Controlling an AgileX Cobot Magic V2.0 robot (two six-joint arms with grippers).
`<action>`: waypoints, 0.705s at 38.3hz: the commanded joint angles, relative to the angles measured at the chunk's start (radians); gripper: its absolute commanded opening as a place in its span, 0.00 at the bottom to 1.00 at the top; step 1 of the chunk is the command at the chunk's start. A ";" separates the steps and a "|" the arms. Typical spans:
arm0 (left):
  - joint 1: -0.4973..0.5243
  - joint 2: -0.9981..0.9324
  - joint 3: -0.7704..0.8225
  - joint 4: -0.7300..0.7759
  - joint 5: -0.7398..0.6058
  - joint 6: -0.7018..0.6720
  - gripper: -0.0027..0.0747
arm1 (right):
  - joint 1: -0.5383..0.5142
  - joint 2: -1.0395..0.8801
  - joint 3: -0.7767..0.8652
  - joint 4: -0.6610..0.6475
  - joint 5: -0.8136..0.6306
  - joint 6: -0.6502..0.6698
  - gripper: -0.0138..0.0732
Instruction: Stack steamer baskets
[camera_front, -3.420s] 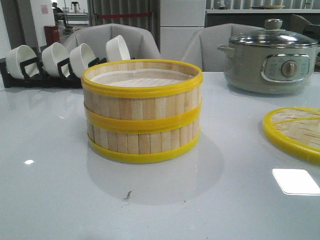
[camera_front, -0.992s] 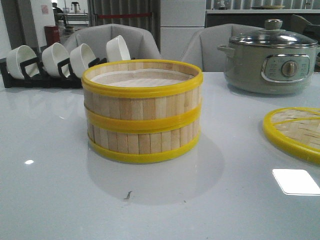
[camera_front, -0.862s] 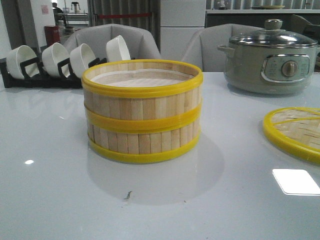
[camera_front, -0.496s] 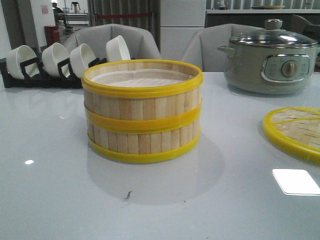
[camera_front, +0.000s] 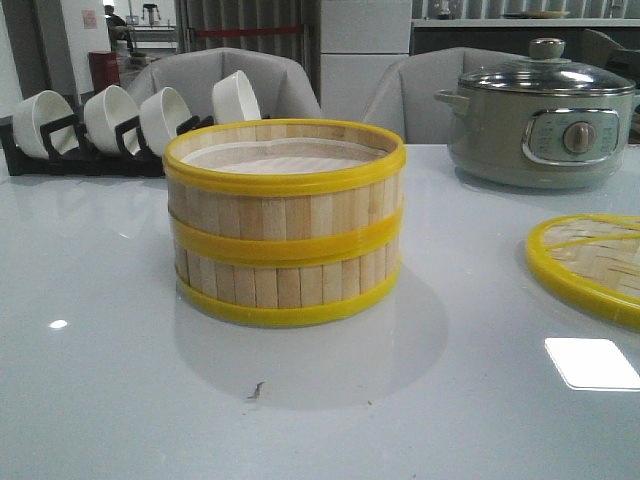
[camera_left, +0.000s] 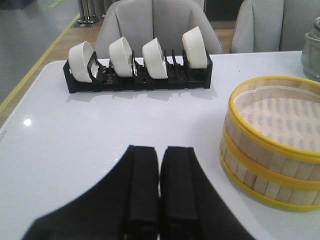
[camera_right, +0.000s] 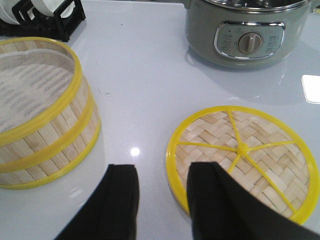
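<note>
The two steamer baskets (camera_front: 285, 225) stand stacked one on the other on the white table, pale bamboo slats with yellow rims and a white liner inside. The stack also shows in the left wrist view (camera_left: 275, 142) and in the right wrist view (camera_right: 37, 112). My left gripper (camera_left: 160, 155) is shut and empty, above the table beside the stack and apart from it. My right gripper (camera_right: 162, 175) is open and empty, above the gap between the stack and the lid's rim. Neither gripper shows in the front view.
A flat woven lid (camera_front: 595, 262) with yellow rim and handle lies right of the stack, also in the right wrist view (camera_right: 245, 155). A grey electric pot (camera_front: 540, 115) stands at the back right. A black rack of white bowls (camera_front: 110, 130) stands at the back left.
</note>
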 joint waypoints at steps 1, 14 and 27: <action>0.002 0.004 -0.029 -0.001 -0.089 -0.007 0.15 | -0.003 -0.003 -0.035 -0.012 -0.059 -0.008 0.57; 0.002 0.004 -0.029 -0.001 -0.089 -0.007 0.15 | -0.003 -0.003 -0.035 -0.012 -0.053 -0.008 0.57; 0.002 0.004 -0.029 -0.001 -0.089 -0.007 0.15 | -0.003 -0.003 -0.035 -0.012 -0.051 -0.008 0.57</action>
